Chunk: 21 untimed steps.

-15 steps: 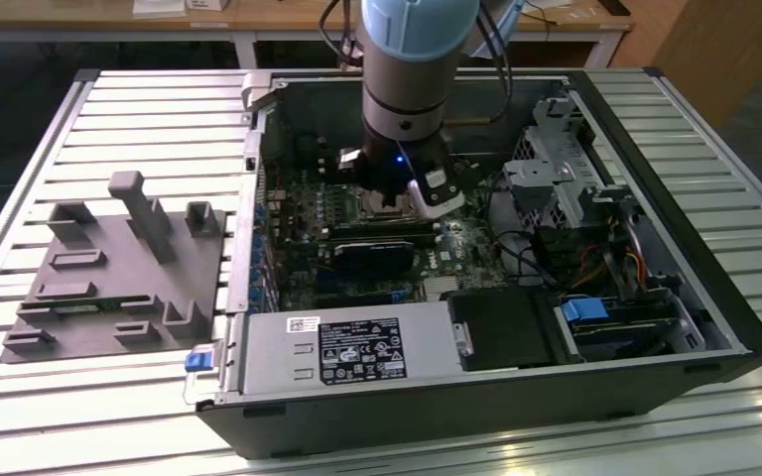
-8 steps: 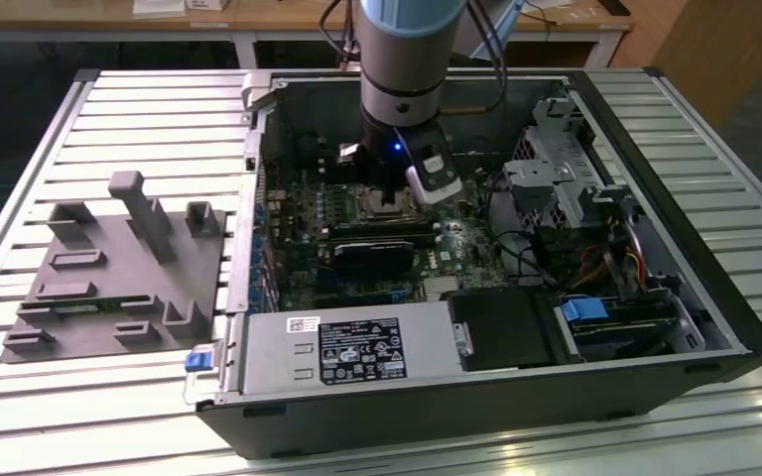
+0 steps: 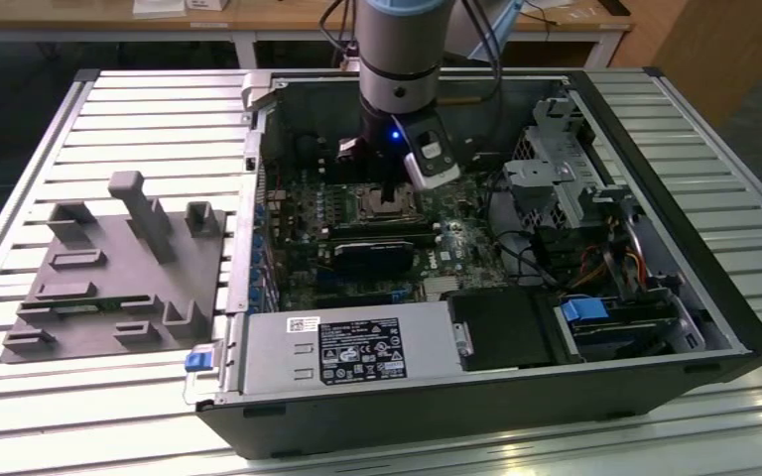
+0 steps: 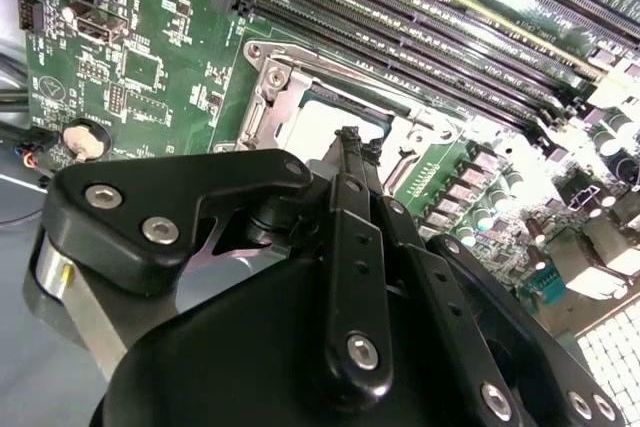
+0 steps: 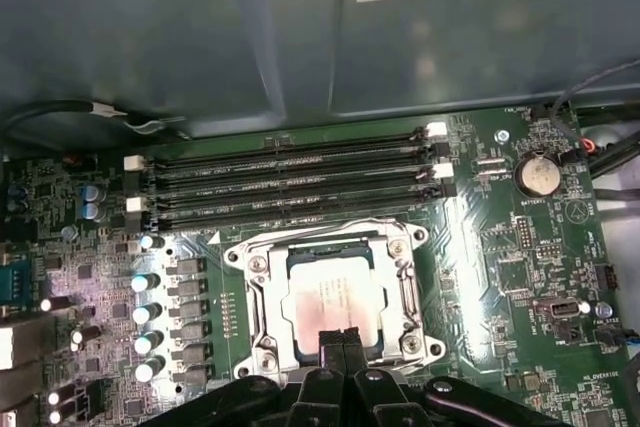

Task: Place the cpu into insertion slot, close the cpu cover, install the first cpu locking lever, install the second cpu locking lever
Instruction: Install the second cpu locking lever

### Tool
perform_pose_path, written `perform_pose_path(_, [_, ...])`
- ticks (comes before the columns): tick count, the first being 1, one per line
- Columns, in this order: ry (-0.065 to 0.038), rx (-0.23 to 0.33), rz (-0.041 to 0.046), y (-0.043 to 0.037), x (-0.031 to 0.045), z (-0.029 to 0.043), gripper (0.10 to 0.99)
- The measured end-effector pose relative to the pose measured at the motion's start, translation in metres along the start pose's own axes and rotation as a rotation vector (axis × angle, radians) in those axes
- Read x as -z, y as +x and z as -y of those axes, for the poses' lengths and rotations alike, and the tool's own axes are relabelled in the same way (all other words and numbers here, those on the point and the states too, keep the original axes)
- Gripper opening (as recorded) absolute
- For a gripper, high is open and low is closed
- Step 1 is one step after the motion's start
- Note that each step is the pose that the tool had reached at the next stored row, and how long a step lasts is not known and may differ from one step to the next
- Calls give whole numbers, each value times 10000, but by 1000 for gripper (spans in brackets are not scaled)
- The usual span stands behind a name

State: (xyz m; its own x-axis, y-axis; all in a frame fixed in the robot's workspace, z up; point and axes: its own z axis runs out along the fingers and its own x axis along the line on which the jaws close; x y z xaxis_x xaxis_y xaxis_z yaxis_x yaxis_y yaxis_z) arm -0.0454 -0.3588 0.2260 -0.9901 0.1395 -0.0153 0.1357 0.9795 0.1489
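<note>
The cpu (image 5: 330,297), a silver-grey square, lies flat in the insertion slot (image 5: 240,252) on the green board. The thin silver cpu cover (image 5: 395,292) lies down around it, its window framing the chip. My gripper (image 5: 341,339) hangs just above the near edge of the chip, its two black fingers pressed together with nothing between them. In the second wrist view the fingertips (image 4: 349,139) point at the cpu (image 4: 315,127) inside its metal frame (image 4: 262,112). In the exterior view the gripper (image 3: 392,190) stands straight over the socket (image 3: 384,208) inside the open computer case. How the locking levers stand is unclear.
Long black memory slots (image 5: 290,182) run beside the socket, and a row of capacitors (image 5: 145,312) sits on its other side. The case holds a grey power supply (image 3: 341,352), a black block (image 3: 368,258), a drive cage (image 3: 567,169) and cables. A grey fixture (image 3: 116,268) sits outside at the exterior view's left.
</note>
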Motion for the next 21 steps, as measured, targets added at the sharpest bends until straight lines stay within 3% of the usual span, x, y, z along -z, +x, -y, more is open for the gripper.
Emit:
perform_pose_path(2, [68,3,10,3,-4,-23,102])
perform_pose_path(7, [74,15,35,21,-3,-24,102])
perform_pose_path(9, [53,35,160,54,-3,-19,102])
perform_pose_path(13, [4,80,489,74,-15,-15,102])
perform_pose_path(21, [-5,89,544,74,-15,-15,102])
